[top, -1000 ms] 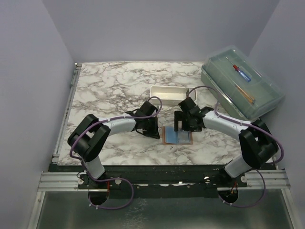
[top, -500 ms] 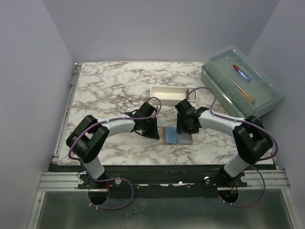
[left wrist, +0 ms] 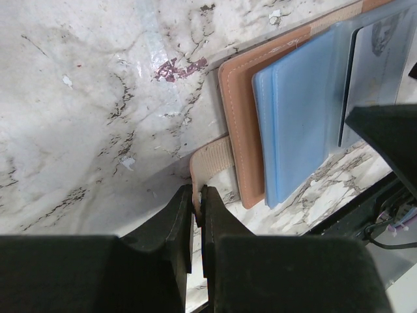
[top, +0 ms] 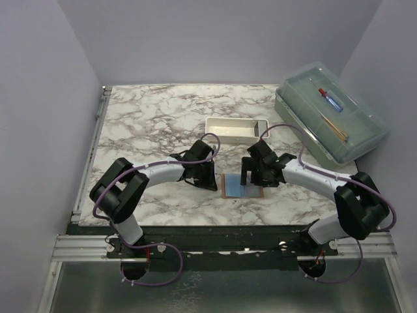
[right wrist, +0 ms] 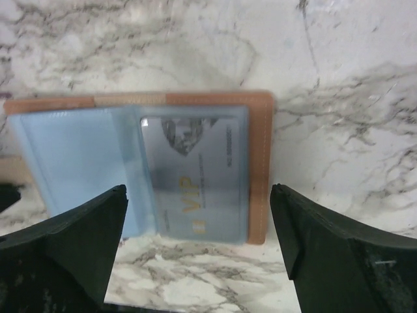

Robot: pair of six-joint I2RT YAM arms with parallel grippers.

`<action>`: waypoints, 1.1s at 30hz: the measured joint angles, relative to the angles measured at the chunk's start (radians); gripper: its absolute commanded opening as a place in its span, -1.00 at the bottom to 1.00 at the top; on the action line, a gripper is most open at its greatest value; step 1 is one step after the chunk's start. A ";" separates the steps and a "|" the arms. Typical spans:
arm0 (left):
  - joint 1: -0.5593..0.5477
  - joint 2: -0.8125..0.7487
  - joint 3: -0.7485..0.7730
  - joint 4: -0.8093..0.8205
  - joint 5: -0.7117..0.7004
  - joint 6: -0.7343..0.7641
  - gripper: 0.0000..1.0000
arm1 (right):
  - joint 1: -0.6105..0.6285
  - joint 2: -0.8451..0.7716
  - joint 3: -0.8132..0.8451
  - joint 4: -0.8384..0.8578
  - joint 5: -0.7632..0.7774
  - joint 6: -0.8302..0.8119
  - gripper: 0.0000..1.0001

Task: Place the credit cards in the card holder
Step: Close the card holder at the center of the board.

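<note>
Top external view: the card holder is seen lying open and flat on the marble table, near its front edge, between the two arms. The left gripper is set at the holder's left edge and the right gripper is held over it, so part of the holder is covered. From this height the blue-grey lining cannot be told from any card on it, and neither pair of jaws can be read. Behind the holder, a white tray is seen, with its near right corner crossed by a cable. A clear lidded box stands at the right rear. Its contents are blurred by the lid; only a red-and-blue item and thin sticks can be made out.

In the left wrist view the jaws are seen pressed together on the end of the holder's tan strap tab. The pinched end itself is hidden between the fingers.

In the right wrist view the jaws are spread wide apart above the holder, with nothing gripped. One credit card is seen tucked under the clear cover of the right panel. Only "VIP" can be read on it; the smaller print is blurred. The holder's lower left corner is cut off by the dark finger.
</note>
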 measured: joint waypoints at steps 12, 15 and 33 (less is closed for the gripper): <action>0.000 0.000 -0.002 0.001 0.001 0.000 -1.00 | -0.073 -0.120 -0.150 0.108 -0.145 0.049 0.98; 0.000 0.000 -0.002 0.002 0.001 0.000 -1.00 | -0.079 -0.119 -0.150 0.108 -0.147 0.050 0.98; 0.000 0.000 -0.002 0.002 0.002 0.000 -1.00 | -0.081 -0.084 -0.127 0.111 -0.148 0.009 0.71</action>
